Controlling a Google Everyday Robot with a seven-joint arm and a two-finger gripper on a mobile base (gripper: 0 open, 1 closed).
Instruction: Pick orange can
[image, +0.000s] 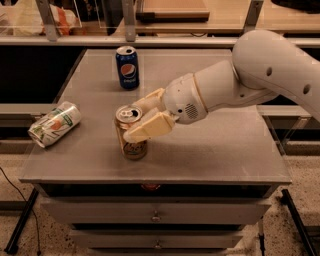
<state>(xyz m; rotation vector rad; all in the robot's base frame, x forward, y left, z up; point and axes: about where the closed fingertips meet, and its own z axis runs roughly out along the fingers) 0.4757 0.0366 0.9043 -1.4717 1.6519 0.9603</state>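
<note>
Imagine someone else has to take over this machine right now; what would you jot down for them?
Gripper: open, over the middle of the table, one finger on either side of the orange can; no firm grip evident.
Orange can: upright on the table, not lifted.
Done: reach, straddle.
Left: close, lift.
Nearby: blue Pepsi can upright behind; white-and-green can lying at the left edge.
</note>
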